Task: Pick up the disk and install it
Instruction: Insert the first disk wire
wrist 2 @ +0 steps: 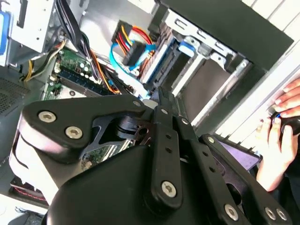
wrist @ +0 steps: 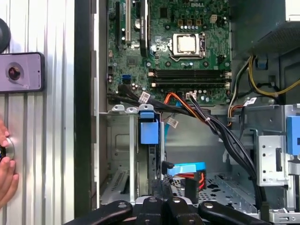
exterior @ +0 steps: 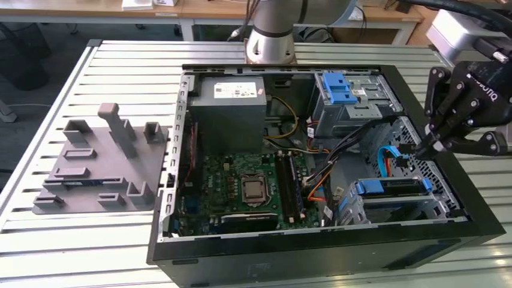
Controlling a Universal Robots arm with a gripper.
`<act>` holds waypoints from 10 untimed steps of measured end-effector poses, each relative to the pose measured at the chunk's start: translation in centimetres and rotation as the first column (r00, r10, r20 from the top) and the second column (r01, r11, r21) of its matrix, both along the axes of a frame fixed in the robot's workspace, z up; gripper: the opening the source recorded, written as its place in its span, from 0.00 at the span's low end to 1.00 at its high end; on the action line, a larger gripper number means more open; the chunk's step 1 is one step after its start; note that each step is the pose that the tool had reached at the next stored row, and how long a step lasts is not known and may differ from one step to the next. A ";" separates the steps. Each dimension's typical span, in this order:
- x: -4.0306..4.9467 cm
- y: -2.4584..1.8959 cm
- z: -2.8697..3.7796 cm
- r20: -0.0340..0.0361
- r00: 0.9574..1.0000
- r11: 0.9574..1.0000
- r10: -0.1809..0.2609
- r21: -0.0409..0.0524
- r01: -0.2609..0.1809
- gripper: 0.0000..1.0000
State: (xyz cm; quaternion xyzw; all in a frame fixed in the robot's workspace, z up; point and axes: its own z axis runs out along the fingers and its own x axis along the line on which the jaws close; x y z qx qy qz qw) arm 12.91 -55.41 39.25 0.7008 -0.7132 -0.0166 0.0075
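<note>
The black linked-metal pincer (exterior: 418,150), fingers together and empty, hangs inside the open black computer case (exterior: 320,252) beside the drive cage; the silver-grey blue-bracketed disk (exterior: 389,187) already sits slotted there; installation looks nearly complete.

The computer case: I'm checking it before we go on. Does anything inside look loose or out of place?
Nothing looks broken. The disk stands in its cage at the case's front corner, while the blue and orange cables hang loose above it by the gripper. A hand rests on the table beside the case.

bright, even light; soft shadows
</note>
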 end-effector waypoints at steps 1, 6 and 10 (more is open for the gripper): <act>0.11 0.26 -0.09 0.000 1.000 1.000 0.000 -0.001 0.000 0.11; 0.38 1.86 -0.39 0.000 1.000 1.000 0.000 -0.012 0.000 0.11; 0.42 2.31 -0.83 0.001 1.000 1.000 0.000 -0.026 0.000 0.11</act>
